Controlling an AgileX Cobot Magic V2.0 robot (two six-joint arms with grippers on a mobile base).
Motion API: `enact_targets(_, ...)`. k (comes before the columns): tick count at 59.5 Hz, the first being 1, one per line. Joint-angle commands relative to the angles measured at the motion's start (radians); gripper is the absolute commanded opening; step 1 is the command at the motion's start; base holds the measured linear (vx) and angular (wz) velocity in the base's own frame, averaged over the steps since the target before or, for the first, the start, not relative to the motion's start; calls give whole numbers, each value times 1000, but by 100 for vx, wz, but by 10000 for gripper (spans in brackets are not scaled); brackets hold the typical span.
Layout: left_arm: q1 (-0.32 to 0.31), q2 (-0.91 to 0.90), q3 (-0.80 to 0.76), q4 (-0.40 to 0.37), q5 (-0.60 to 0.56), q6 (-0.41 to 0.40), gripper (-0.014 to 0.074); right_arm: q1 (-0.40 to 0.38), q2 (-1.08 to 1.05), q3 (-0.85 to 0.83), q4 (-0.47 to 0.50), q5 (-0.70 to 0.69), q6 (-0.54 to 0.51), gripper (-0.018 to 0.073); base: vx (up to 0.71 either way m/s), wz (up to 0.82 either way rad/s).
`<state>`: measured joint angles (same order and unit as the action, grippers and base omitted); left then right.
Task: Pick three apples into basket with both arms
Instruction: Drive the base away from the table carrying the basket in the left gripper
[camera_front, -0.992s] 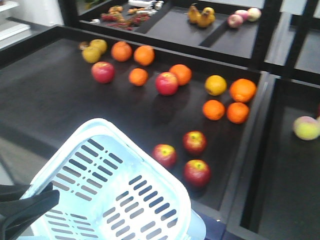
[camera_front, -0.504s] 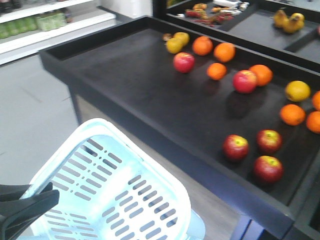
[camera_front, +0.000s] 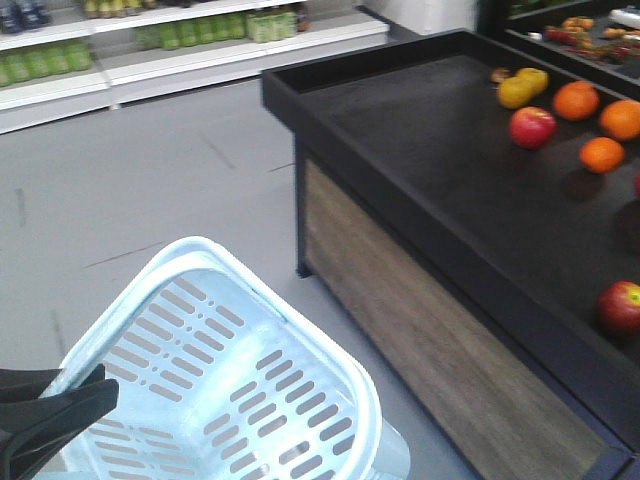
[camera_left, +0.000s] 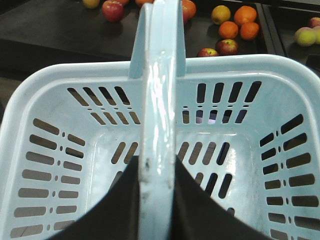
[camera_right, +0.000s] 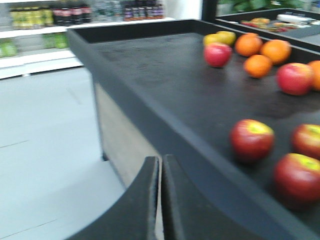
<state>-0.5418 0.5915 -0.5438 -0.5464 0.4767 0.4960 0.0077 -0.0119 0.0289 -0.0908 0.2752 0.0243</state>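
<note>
The light blue basket (camera_front: 230, 370) hangs at the lower left, off the display table's side. My left gripper (camera_left: 156, 161) is shut on its loop handle (camera_left: 161, 75); the basket (camera_left: 45, 85) is empty inside. Three red apples (camera_right: 251, 140) (camera_right: 296, 179) (camera_right: 307, 140) lie near the table's front edge in the right wrist view. Only one of them (camera_front: 621, 305) shows in the front view, at the right border. My right gripper (camera_right: 160, 165) is shut on nothing, low in front of the table's corner.
The black display table (camera_front: 420, 230) has a raised rim and a wooden side panel. Farther back lie another apple (camera_front: 532, 127), oranges (camera_front: 575, 100) and yellow fruit (camera_front: 522, 88). Grey floor (camera_front: 150, 170) and drink shelves (camera_front: 150, 40) fill the left.
The front view has swung left: the table and fruit slid to the right of the frame, and floor and shelves came in. Basket and left gripper keep their place in the frame.
</note>
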Motion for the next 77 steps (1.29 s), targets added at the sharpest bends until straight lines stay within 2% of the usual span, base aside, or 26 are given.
enact_targets(1,-3,0,-30,-34,-90,-9,-6,-2,-11,13,-2,-72,-9,8,-15,55)
enact_targets(77,-3,0,-30,-34,-90,-9,-6,-2,-11,13,-2,-72,-9,8,-7,47)
